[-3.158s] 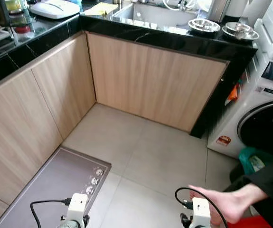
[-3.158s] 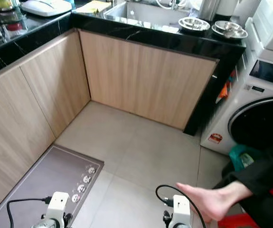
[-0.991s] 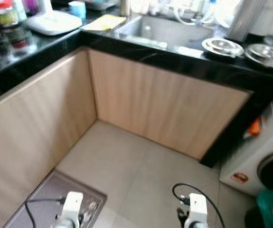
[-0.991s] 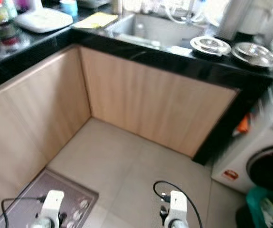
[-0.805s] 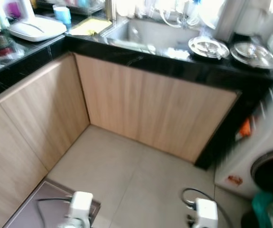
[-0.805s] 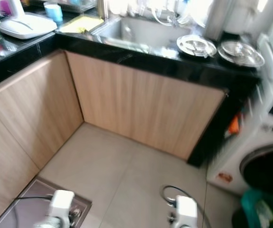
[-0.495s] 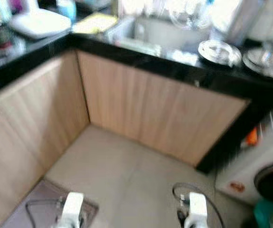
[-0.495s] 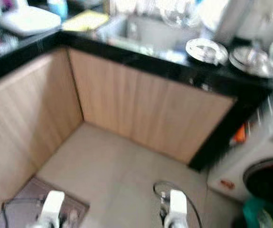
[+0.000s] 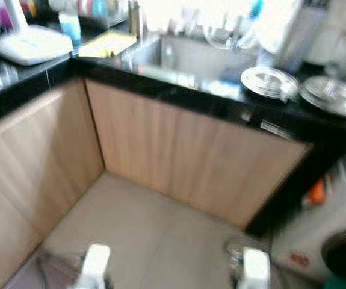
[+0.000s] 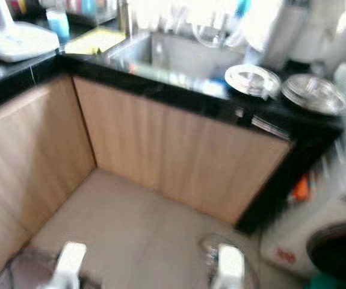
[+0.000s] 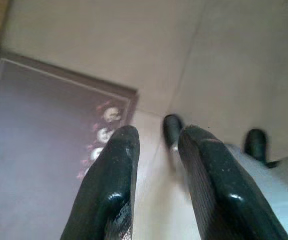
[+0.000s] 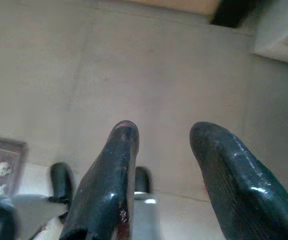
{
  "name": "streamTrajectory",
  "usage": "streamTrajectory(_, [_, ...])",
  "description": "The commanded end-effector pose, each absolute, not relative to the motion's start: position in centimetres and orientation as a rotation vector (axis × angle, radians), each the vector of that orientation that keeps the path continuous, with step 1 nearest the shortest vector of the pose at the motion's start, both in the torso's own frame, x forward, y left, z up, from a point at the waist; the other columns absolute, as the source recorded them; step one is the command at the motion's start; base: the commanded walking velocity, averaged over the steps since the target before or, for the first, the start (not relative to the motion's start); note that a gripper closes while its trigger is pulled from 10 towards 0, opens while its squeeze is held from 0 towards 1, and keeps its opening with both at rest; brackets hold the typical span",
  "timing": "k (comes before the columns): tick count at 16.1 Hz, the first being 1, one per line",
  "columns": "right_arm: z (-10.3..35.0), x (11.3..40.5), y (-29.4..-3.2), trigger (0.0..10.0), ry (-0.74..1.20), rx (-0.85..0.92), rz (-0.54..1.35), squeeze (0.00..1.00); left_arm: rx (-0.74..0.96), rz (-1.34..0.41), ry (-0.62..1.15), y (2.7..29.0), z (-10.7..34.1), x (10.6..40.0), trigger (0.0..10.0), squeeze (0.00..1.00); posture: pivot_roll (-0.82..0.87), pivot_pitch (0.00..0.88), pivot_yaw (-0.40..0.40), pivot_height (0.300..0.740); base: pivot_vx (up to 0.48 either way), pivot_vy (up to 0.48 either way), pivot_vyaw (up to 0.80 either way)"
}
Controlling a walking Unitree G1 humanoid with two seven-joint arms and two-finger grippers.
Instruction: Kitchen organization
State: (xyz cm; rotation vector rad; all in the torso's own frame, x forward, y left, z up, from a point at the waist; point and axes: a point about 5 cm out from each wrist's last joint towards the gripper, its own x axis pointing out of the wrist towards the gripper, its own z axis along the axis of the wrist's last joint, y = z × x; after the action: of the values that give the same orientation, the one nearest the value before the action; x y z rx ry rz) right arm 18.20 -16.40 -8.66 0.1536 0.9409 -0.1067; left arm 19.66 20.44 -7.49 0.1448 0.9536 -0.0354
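A black L-shaped counter [image 9: 179, 90] with wooden fronts stands ahead, blurred. A steel sink [image 9: 203, 54] is set into it, and two steel plates [image 9: 269, 81] lie to its right. A white appliance [image 9: 31, 45] and a yellow cloth [image 9: 106, 43] sit on the left stretch. Both arms hang low over the floor tiles. My left gripper [image 11: 154, 137] is open with nothing between its fingers. My right gripper [image 12: 159, 132] is open too, above bare tiles.
A washing machine [image 9: 335, 241] stands to the right of the counter, with something orange [image 9: 316, 191] hanging beside it. A dark floor mat [image 11: 48, 135] with small white figures lies at the lower left. Light floor tiles [image 9: 160, 235] fill the corner between the cabinets.
The camera has moved nearer the counter and tipped up a little, with heavy blur. The person's foot seen at the lower right earlier is out of the picture.
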Motion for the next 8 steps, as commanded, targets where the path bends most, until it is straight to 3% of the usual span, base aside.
streamTrajectory(1, [-8.67,17.89,-17.83,10.0,0.939,0.136,-0.144,0.00,0.157,-0.071,0.945,19.52,-7.45,20.03,10.0,0.00,-0.01,0.052,-0.059,0.740,0.368,0.000,0.00])
streamTrajectory(8, [-8.72,17.76,-17.76,10.0,0.935,0.142,-0.146,0.00,0.159,-0.080,0.945,19.46,-7.44,20.06,10.0,0.00,0.00,0.038,-0.057,0.740,0.367,0.000,0.00])
